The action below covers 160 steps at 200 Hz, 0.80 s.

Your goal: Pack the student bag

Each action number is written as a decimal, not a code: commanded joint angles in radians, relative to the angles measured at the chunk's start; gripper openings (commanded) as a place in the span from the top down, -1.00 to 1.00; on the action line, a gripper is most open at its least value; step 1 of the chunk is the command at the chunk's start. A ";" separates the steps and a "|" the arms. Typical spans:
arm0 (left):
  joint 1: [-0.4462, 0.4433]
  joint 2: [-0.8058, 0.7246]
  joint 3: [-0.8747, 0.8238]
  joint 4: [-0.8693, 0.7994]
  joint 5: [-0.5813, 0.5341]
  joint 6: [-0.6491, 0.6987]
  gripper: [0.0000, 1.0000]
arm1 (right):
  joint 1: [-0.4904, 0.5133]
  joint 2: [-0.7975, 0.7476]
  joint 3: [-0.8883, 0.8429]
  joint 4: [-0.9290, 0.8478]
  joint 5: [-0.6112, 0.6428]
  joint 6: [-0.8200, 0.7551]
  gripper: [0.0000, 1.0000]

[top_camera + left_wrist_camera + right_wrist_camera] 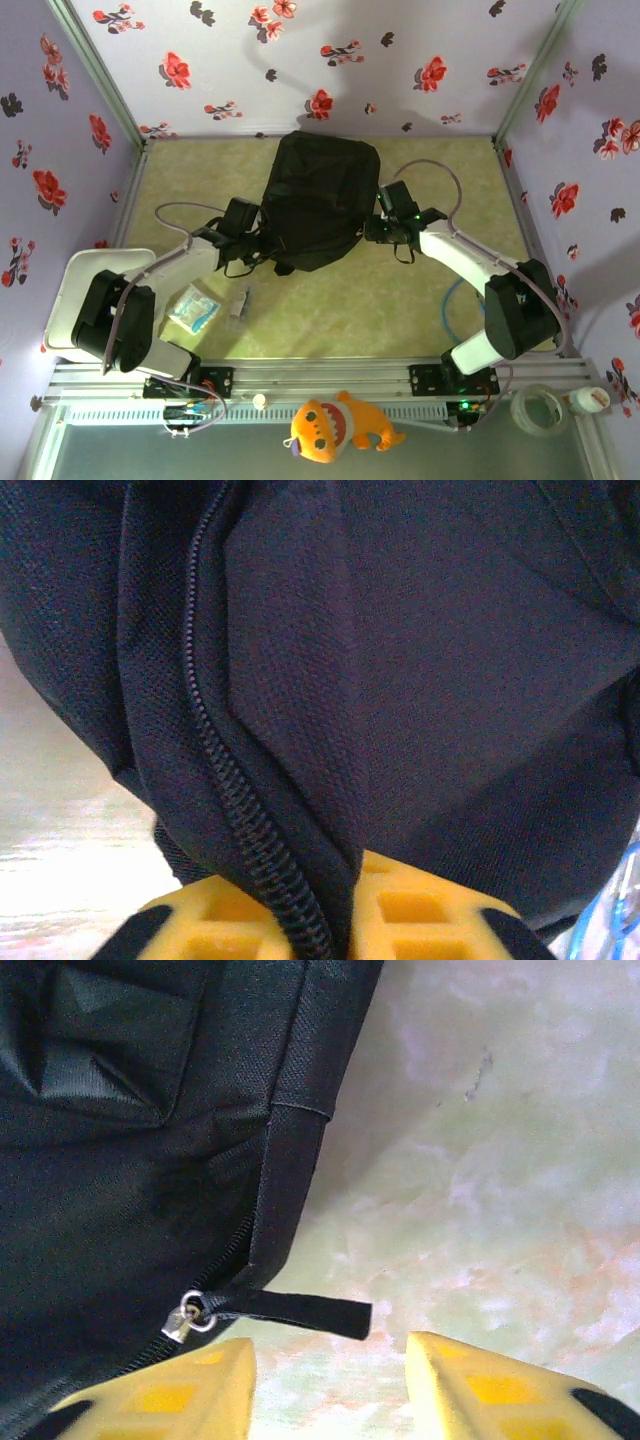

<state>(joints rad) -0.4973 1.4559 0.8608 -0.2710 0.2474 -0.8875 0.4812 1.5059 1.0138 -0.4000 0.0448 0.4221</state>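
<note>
The left gripper (338, 925) is pinching a fold of the student bag (450, 680). Its yellow fingers (425, 912) are standing narrow, and black fabric and a run of the zip (215, 780) are filling the gap between them.

The right gripper (330, 1385) is hovering with its yellow fingers (500, 1390) spread wide, holding nothing, with bare worktop (500, 1160) showing between them. A metal zip ring (192, 1316) and its black pull tab (300, 1310) are lying just beyond the fingertips. The ring is sitting close to one finger, though whether the two are touching cannot be told.

In the overhead view the bag is lying in the middle of the worktop, nearer the far edge than the near one. The left arm is reaching in to the bag's left side and the right arm to its right side.

A white case (75, 290) is lying at the worktop's left edge, partly under the left arm. A clear packet with blue print (193, 308) is resting between the case and the bag, toward the near edge, with a small pale item (238, 303) just beside it.

On the rail along the near edge an orange plush fish (335, 425) is sitting. A roll of clear tape (540, 410) is lying by the near right corner.
</note>
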 commanded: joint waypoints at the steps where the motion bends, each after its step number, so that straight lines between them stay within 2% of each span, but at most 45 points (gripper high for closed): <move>1: -0.001 -0.028 0.041 -0.106 -0.011 0.068 0.60 | -0.014 -0.028 -0.024 0.049 -0.038 0.118 -0.04; 29: -0.015 -0.083 0.059 -0.184 -0.071 0.109 0.41 | -0.049 -0.017 -0.050 0.104 -0.099 0.277 -0.20; 61: -0.046 -0.114 0.096 -0.259 -0.148 0.162 0.18 | -0.075 0.012 -0.087 0.206 -0.204 0.440 -0.20; 91: -0.100 -0.091 0.142 -0.239 -0.183 0.188 0.12 | -0.078 0.036 -0.114 0.279 -0.237 0.500 -0.17; 116: -0.150 -0.040 0.182 -0.181 -0.181 0.216 0.08 | -0.079 0.064 -0.105 0.298 -0.243 0.497 -0.04; 160: -0.251 0.132 0.334 -0.130 -0.148 0.307 0.02 | -0.079 0.075 -0.059 0.244 -0.177 0.432 0.43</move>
<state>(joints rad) -0.6960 1.5047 1.1126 -0.4469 0.0967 -0.6666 0.4065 1.5715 0.9150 -0.1318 -0.1783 0.8871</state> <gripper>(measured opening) 0.483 0.338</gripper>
